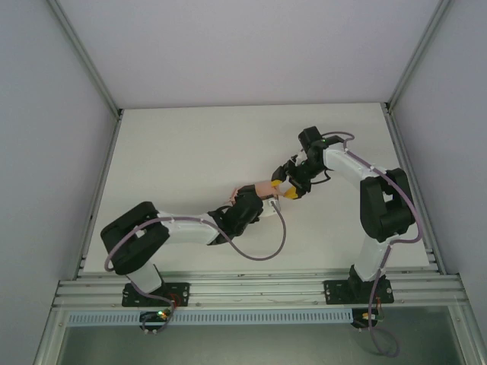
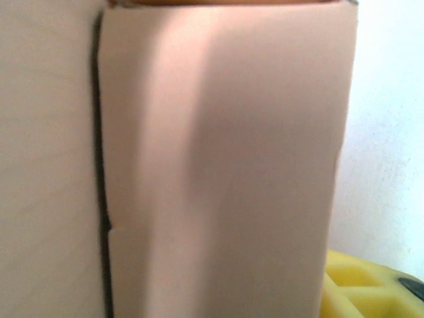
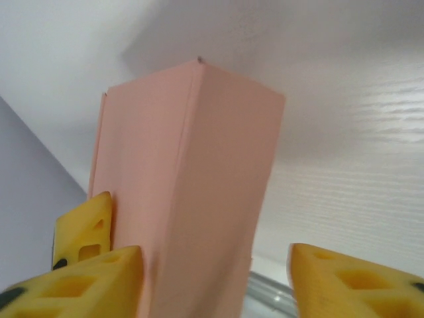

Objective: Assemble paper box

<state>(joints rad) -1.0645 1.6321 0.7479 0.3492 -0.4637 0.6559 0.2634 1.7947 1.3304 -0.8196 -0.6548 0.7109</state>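
Note:
The paper box (image 1: 262,188) is a small salmon-pink rectangular box held up between the two arms near the table's middle. My left gripper (image 1: 247,201) is on its near-left end. In the left wrist view the box (image 2: 225,165) sits very close, with a yellow finger (image 2: 361,288) at its lower right edge. In the right wrist view the box (image 3: 199,199) stands between the fingers of my right gripper (image 3: 213,255), which is open. Its left finger touches the card and its right finger (image 3: 351,278) is well clear. A left-gripper finger (image 3: 86,222) lies against the box's left face.
White table (image 1: 190,152) with grey walls on three sides. An aluminium rail (image 1: 259,289) runs along the near edge by the arm bases. A cable (image 1: 266,247) loops from the left arm over the table.

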